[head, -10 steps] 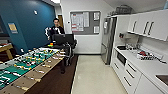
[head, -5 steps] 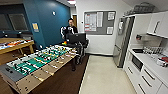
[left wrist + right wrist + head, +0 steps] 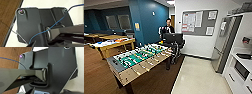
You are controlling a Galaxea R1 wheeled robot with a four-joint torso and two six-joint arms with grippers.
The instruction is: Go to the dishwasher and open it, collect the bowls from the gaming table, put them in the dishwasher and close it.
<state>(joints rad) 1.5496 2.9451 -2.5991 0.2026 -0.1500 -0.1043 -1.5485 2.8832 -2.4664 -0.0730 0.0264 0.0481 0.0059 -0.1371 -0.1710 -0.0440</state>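
So the gaming table [image 3: 107,43] is sitting way over at the left edge of the head view, about mid-height, a white-topped thing with colourful stuff scattered on it that's too blurry for us to pick out any bowls. Just in front of it, taking up the lower left and centre, we're looking down on the foosball table [image 3: 140,60] with its green field and rods, angled toward us on the wood floor [image 3: 96,72]. Behind its far end a person [image 3: 167,28] is standing at a dark rig with a monitor [image 3: 172,38], up in the centre of the frame by the teal wall [image 3: 149,20]. A notice board [image 3: 199,22] is hanging on the white wall in the upper right, and further right a steel fridge [image 3: 225,45] is standing beside white counters and cabinets [image 3: 240,72] running down the right edge, over a pale tiled floor [image 3: 196,77]. As for the grippers, we can't tell whether the jaws on either arm are apart or together.
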